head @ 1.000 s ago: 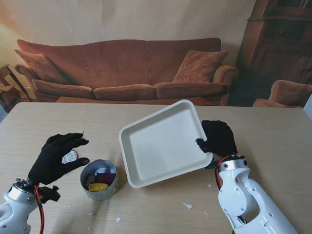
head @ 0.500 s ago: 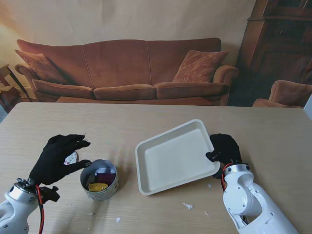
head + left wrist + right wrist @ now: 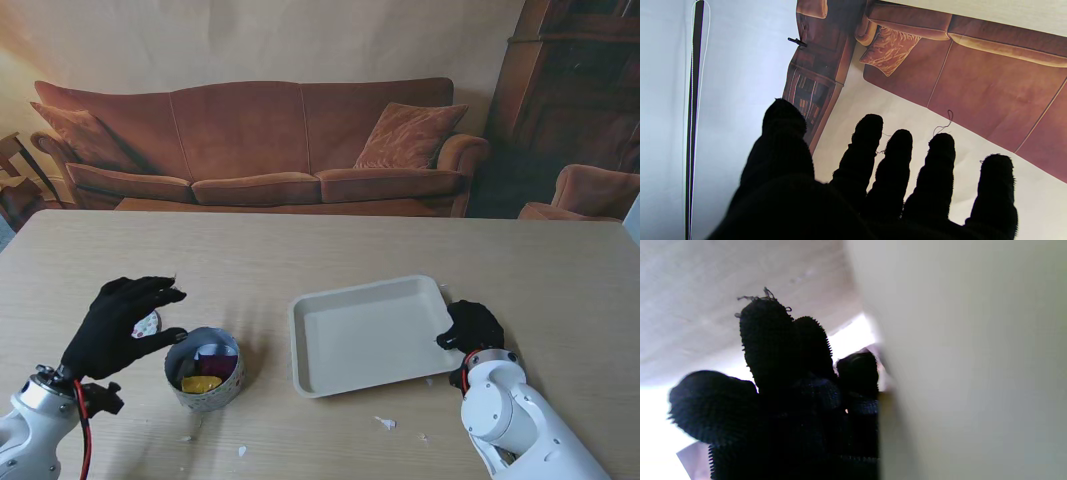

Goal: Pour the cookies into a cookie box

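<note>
Two hands and two containers, listed left to right. Left hand (image 3: 120, 325), black-gloved: raised just left of the box with fingers spread and nothing between them; the left wrist view shows all five fingertips (image 3: 868, 128) apart against the room. A small round white disc (image 3: 146, 322), probably the box's lid, lies on the table partly hidden behind this hand. Round cookie box (image 3: 203, 368), patterned wall, open top: stands on the wooden table (image 3: 300, 250) near me, holding wrapped pieces in yellow and dark red, so the cookies appear already inside. White rectangular shallow tray (image 3: 368, 335): being lowered about level to the table right of the box, well apart from it, with nothing visible in it, consistent with pouring finished. Right hand (image 3: 470, 325), black-gloved: fingers curled on the tray's right rim, gripping it. White crumbs (image 3: 384, 422) dot the table nearer to me.
</note>
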{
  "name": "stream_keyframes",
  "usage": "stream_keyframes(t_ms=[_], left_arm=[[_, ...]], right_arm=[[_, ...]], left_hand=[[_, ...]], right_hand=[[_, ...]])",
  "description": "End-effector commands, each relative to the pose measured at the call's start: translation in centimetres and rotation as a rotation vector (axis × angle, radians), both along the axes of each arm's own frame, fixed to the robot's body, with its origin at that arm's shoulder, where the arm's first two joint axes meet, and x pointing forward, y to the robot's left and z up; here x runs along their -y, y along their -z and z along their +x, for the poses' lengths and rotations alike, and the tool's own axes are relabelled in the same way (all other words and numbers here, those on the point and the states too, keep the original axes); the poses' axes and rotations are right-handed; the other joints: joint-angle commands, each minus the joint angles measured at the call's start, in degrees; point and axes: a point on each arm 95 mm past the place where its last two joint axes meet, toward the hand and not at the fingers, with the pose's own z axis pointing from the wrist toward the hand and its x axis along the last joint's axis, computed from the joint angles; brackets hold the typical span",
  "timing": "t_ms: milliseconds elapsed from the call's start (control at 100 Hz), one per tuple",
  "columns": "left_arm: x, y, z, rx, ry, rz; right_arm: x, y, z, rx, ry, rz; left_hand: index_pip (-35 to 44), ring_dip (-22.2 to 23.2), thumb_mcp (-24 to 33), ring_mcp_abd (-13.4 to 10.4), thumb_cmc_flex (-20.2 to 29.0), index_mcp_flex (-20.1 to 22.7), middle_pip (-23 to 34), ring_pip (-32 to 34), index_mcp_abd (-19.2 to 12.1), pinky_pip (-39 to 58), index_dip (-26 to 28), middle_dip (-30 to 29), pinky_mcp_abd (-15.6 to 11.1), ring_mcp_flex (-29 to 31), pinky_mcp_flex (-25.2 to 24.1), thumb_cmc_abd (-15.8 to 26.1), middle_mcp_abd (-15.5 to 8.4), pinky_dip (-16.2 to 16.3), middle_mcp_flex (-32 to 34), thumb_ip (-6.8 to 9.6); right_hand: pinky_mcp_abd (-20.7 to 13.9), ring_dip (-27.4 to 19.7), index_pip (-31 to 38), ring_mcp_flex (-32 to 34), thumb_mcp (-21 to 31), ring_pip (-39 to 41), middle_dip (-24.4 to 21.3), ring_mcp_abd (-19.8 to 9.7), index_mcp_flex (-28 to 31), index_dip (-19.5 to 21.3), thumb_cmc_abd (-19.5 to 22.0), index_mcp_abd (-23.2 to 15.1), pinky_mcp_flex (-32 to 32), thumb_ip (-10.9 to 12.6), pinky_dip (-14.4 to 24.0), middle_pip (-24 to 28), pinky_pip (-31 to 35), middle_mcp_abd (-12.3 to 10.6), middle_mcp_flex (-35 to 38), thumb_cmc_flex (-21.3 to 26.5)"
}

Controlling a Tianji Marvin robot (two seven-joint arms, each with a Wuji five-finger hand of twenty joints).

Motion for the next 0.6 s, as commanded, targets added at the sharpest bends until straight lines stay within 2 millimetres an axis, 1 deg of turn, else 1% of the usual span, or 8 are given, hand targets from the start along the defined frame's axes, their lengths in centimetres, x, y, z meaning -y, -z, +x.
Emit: stream_keyframes(t_ms=[0,40,60,190,260,320,380,590], left_arm=[[0.2,0.1,-0.1,-0.015,0.005,0.008],[0.2,0.2,-0.1,-0.017,0.005,0.008],[0.2,0.2,-0.1,-0.018,0.005,0.008],[0.2,0.2,0.0,-0.024,0.004,0.010],[0.2,0.3,0.0,-0.031,0.005,0.012],[0.3,0.3,0.0,-0.033,0.005,0.013],[0.3,0.3,0.1,-0.035,0.006,0.012],[0.2,0.2,0.1,-0.030,0.004,0.015]], right_arm=[[0.1,1.6,-0.8,-0.071,-0.005,-0.007],[0.2,1.8,-0.8,-0.075,-0.005,-0.020],[0.2,1.9,-0.8,-0.077,-0.004,-0.025],[0.2,2.0,-0.9,-0.075,0.012,-0.035],[0.3,1.9,-1.0,-0.056,0.012,-0.056],[0.3,1.6,-1.1,-0.041,0.012,-0.072],[0.4,1.3,-1.3,-0.024,0.010,-0.088],[0.3,0.2,-1.8,-0.004,0.005,-0.127]], left_hand=[[0.45,1.26,-1.86,0.21,1.69,0.50,-0.02,0.45,-0.61,0.89,0.14,0.19,0.82,1.01,-0.01,2.52,0.06,-0.40,0.92,-0.30],[0.46,1.25,-1.82,0.30,1.75,0.52,-0.03,0.42,-0.58,0.87,0.15,0.18,0.82,0.92,-0.05,2.52,0.06,-0.41,0.90,-0.29],[0.46,1.26,-1.82,0.33,1.73,0.52,-0.02,0.45,-0.60,0.88,0.15,0.19,0.82,0.99,-0.03,2.52,0.00,-0.41,0.93,-0.29],[0.44,1.24,-1.86,0.35,1.64,0.48,-0.04,0.41,-0.55,0.86,0.14,0.18,0.82,0.93,-0.02,2.46,0.07,-0.41,0.91,-0.31],[0.33,1.22,-1.86,0.32,1.56,0.29,-0.11,0.35,-0.55,0.78,0.10,0.15,0.82,0.83,-0.11,2.52,0.02,-0.44,0.77,-0.30],[0.35,1.22,-1.85,0.22,1.58,0.35,-0.05,0.36,-0.57,0.76,0.10,0.17,0.80,0.89,-0.10,2.44,0.04,-0.45,0.91,-0.30],[0.34,1.22,-1.81,0.30,1.63,0.33,-0.07,0.36,-0.51,0.78,0.09,0.17,0.80,0.90,-0.05,2.47,0.05,-0.44,0.87,-0.29],[0.34,1.18,-1.78,0.16,1.76,0.37,-0.14,0.28,-0.57,0.79,0.09,0.14,0.75,0.75,-0.06,2.42,0.06,-0.41,0.70,-0.29]], right_hand=[[-10.55,-0.90,-5.15,1.36,15.90,-2.74,0.28,2.61,-3.93,-8.69,2.14,-4.85,1.30,0.03,0.24,-1.23,5.00,0.33,-1.38,17.85],[-12.70,-0.60,-0.23,1.55,8.63,-2.51,0.65,1.71,-8.20,-22.13,4.39,-4.29,2.19,-6.43,12.83,-3.47,0.96,0.93,-1.18,15.88],[-13.13,-0.52,0.70,1.65,4.87,-2.84,0.83,1.21,-9.54,-25.53,5.77,-4.01,2.34,-7.27,15.85,-4.18,0.02,1.02,-1.23,15.16],[-11.79,-0.29,-2.53,1.76,-6.93,-11.28,0.56,0.27,-11.96,-38.66,10.69,-0.55,1.69,-10.28,15.65,-5.49,-3.84,2.61,-4.09,8.86],[-10.55,-2.89,-7.74,0.05,-8.56,-21.33,0.53,0.97,-11.48,-41.87,12.73,0.77,1.07,-10.06,12.70,-7.13,-5.84,2.84,-6.70,4.75],[-9.17,-6.04,-12.62,-3.97,-9.27,-29.85,-0.08,1.88,-11.34,-40.57,15.26,1.98,0.40,-6.68,10.18,-10.66,-7.82,3.63,-8.44,0.79],[-6.20,-8.06,-14.22,-6.47,-10.84,-37.68,-1.10,2.70,-12.85,-42.88,17.07,3.16,-0.51,-6.79,8.26,-14.12,-10.46,4.54,-10.63,-3.15],[2.44,-10.95,-15.46,-9.29,-13.91,-47.64,-1.75,2.21,-16.49,-46.79,18.63,2.82,-3.29,-7.36,4.31,-16.94,-17.05,3.70,-15.16,-9.20]])
